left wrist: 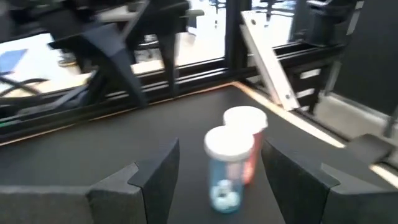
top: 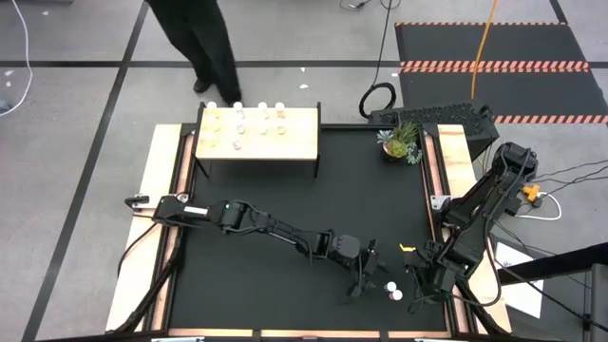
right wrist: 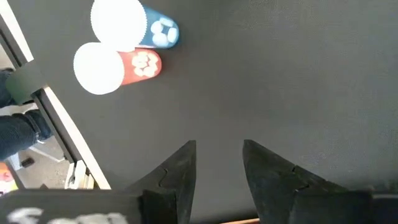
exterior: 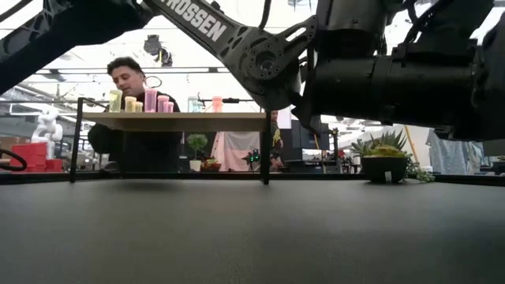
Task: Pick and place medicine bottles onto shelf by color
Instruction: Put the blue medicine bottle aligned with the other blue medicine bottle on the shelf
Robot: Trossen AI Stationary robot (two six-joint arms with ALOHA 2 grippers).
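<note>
Two medicine bottles with white caps stand upright and side by side on the black table near its front right: a blue one (left wrist: 225, 174) and a red one (left wrist: 251, 146). My left gripper (left wrist: 221, 149) is low and nearly level, open, just short of them; its fingers flank the blue bottle without touching it. My right gripper (right wrist: 219, 146) hangs open above the table beside the pair (right wrist: 134, 46), pointing steeply down with nothing between its fingers. The wooden shelf (top: 256, 133) stands at the table's far left with several bottles (exterior: 146, 101) on it.
A green potted plant (top: 399, 141) stands at the far right corner. A small yellow object (top: 407, 249) is on my right arm. A person (top: 204, 43) stands behind the shelf. The black tabletop (top: 285, 199) between the shelf and the arms is bare.
</note>
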